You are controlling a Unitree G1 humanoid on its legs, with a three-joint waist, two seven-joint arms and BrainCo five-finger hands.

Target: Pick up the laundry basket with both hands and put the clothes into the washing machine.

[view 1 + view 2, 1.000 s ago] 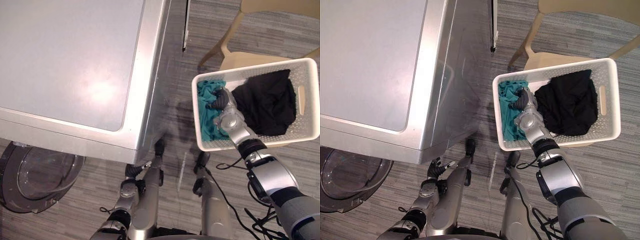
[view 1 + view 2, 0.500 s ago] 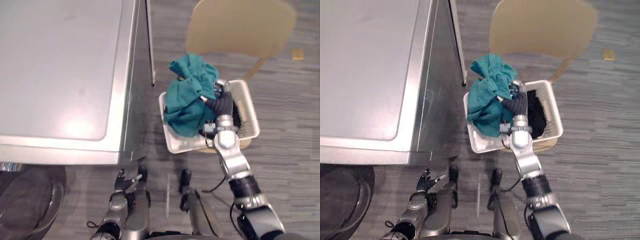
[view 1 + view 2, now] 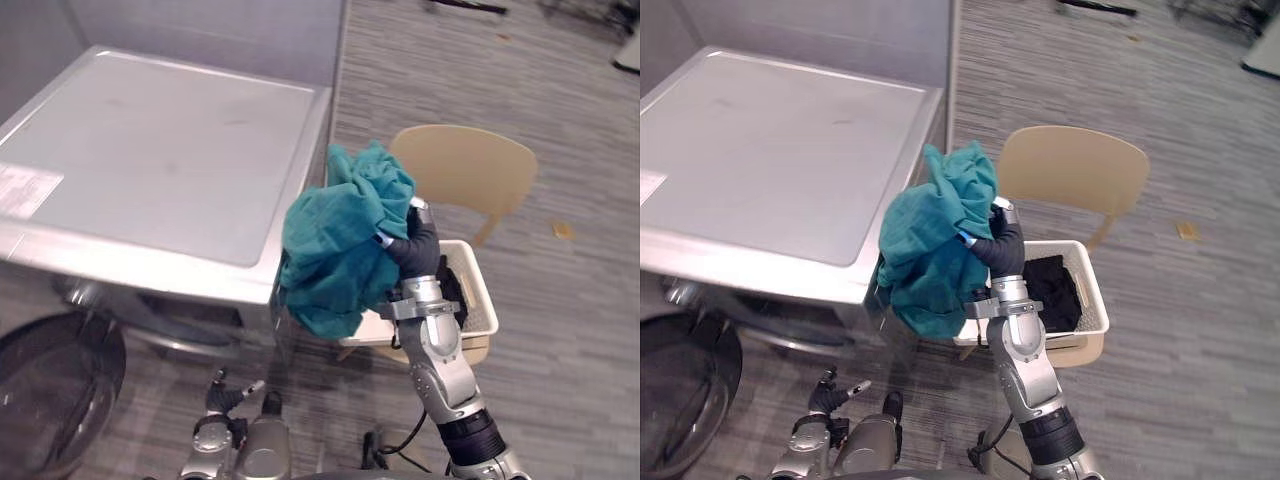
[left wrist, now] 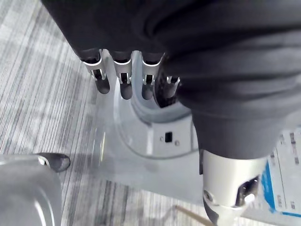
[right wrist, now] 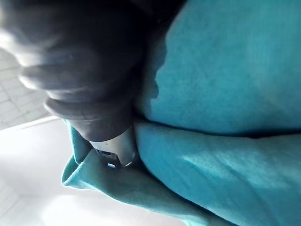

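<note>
The teal cloth [image 3: 340,250] buries most of the fingers of the right hand [image 3: 416,254] gripping it and hides the near corner of the white laundry basket [image 3: 486,305]. The washing machine door [image 3: 50,400] is cut off at the lower-left edges. In the right wrist view the hand's dark cover is blurred.

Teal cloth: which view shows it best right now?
Right eye view: the whole teal cloth hangs bunched from the right hand, held clear of the basket. Left eye view shows much the same; right wrist view, a close-up fold.

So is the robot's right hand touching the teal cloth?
Touching. In the right wrist view the teal cloth bunches right against the right hand; the left eye view shows it clutched.
</note>
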